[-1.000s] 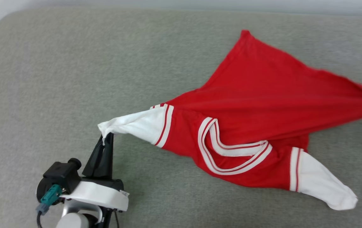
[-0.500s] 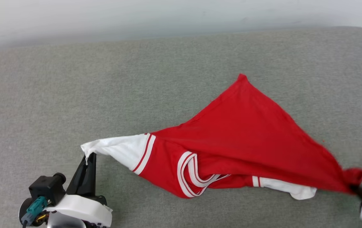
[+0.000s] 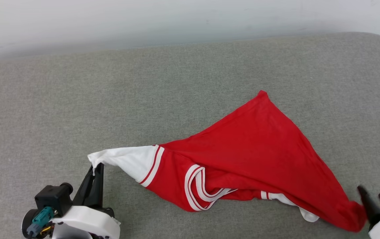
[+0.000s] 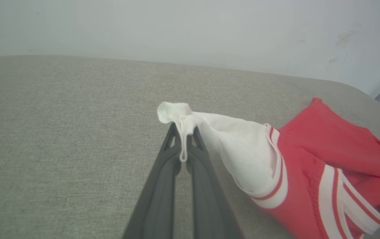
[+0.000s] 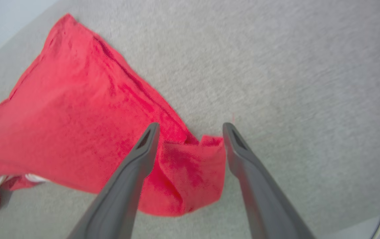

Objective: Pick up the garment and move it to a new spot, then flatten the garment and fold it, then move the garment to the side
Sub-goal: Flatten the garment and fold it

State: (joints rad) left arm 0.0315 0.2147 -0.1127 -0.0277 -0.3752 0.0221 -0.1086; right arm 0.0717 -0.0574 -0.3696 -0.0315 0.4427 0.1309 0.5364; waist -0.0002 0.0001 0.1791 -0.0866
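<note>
Grey surface (image 3: 77,99), garment (image 3: 259,149) seemingly mid-flattening: left gripper (image 3: 96,166) jaws clamp sleeve (image 3: 127,161), right gripper (image 3: 371,192) jaws open; next, grasp hem (image 3: 349,215)

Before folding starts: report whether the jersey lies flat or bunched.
Bunched: the red jersey lies doubled over in a triangle, one white sleeve pinched in the left gripper.

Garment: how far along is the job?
Not done yet: garment lies bunched across the cushion. In hand: flattening, left gripper shut on the sleeve tip, right gripper open at the hem corner; the body is twisted. Left: finish flattening, fold, move aside.
</note>
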